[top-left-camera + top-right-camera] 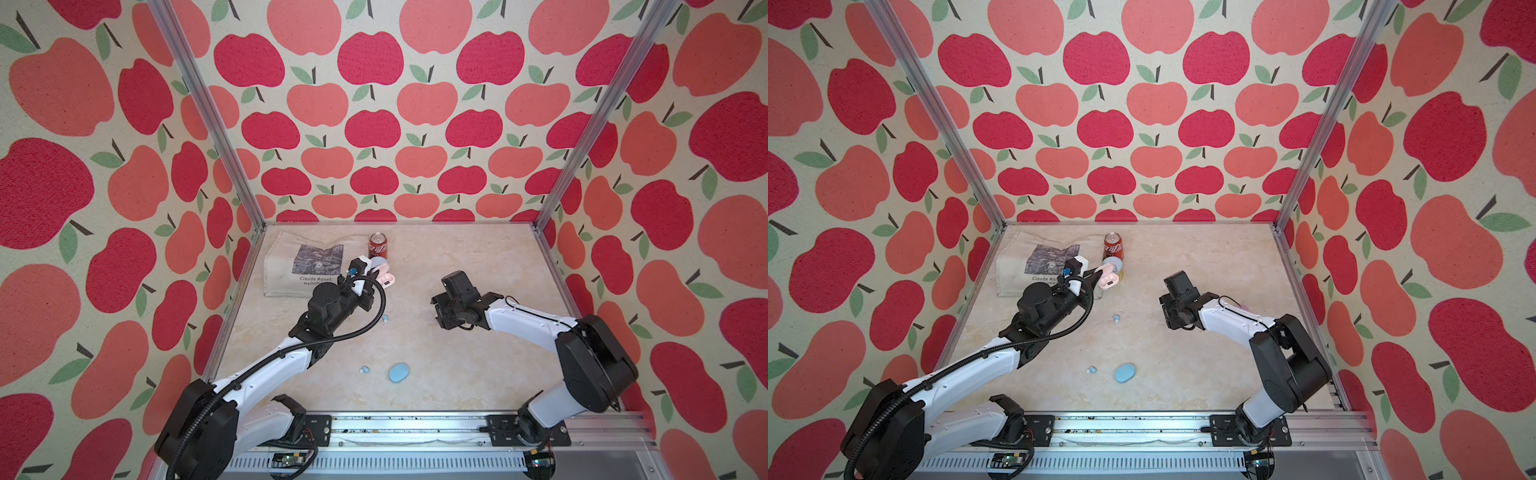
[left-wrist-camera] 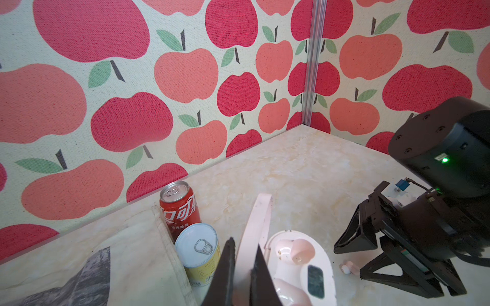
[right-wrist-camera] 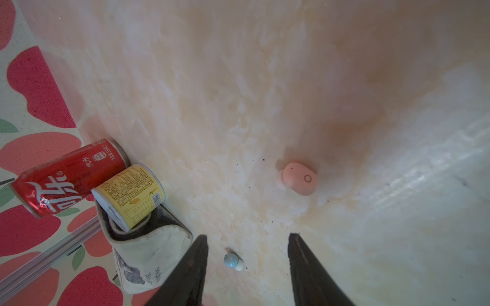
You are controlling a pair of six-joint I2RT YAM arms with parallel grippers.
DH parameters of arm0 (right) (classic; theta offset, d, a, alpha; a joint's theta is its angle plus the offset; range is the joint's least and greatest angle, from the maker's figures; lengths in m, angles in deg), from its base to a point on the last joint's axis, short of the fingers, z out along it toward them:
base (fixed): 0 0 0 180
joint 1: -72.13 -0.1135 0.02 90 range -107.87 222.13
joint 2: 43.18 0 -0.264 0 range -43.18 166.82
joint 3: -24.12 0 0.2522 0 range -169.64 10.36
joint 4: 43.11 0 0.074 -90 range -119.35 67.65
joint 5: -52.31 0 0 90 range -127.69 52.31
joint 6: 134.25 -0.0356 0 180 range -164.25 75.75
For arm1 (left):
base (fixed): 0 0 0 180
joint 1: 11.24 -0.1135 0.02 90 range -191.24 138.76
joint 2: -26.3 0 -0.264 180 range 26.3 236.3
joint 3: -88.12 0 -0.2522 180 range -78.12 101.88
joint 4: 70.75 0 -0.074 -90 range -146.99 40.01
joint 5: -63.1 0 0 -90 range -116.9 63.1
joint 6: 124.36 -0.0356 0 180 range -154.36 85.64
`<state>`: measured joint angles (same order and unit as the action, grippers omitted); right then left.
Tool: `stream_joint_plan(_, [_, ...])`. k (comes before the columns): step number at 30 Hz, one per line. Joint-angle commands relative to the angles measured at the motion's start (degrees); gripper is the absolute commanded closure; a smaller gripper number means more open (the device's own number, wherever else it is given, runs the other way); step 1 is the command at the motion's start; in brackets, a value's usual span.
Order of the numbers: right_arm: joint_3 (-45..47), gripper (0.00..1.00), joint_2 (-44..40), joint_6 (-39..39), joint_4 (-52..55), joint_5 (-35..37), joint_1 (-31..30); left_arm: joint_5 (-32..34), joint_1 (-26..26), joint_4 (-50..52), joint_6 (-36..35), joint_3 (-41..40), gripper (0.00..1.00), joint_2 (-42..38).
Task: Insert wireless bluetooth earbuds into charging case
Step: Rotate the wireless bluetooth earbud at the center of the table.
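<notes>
Pink earbud [image 3: 298, 178] lies loose on the bench [image 3: 238, 79], just ahead of your right end effector [image 3: 248, 235], whose jaws stand apart and empty. It is likely light, hard and slick, so pinch its oval body across the flanks. Your left end effector [image 2: 244, 243] is clamped on the raised lid of the pink charging case [image 2: 305, 265].

I work inside a robot lab booth, not a home. Apple-print fabric walls [image 1: 374, 124] stretched on aluminium posts [image 1: 206, 108] enclose a marble-look counter [image 1: 457, 257]. My left arm [image 1: 266, 370] and right arm [image 1: 523, 322] are bolted to a metal rail [image 1: 407, 430] along its near edge, beside an exposed circuit board [image 1: 291, 459].
</notes>
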<state>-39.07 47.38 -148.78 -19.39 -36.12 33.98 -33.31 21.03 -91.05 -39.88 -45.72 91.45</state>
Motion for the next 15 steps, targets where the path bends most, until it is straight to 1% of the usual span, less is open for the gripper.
stream_joint_plan(1, [1.61,0.48,2.30,-6.48,-3.82,0.21,-0.40,-0.11,-0.52,-1.11,-0.11,-0.54,1.00,0.53])
stream_joint_plan(7, [2.99,0.47,5.15,-7.49,-6.69,0.17,0.30,-0.86,-1.41,-0.95,-0.11,-0.41,1.00,0.88])
stream_joint_plan(15, [3.71,0.48,5.82,-5.82,-5.25,0.94,3.22,-0.97,-1.99,-0.94,0.04,-1.38,1.00,0.74])
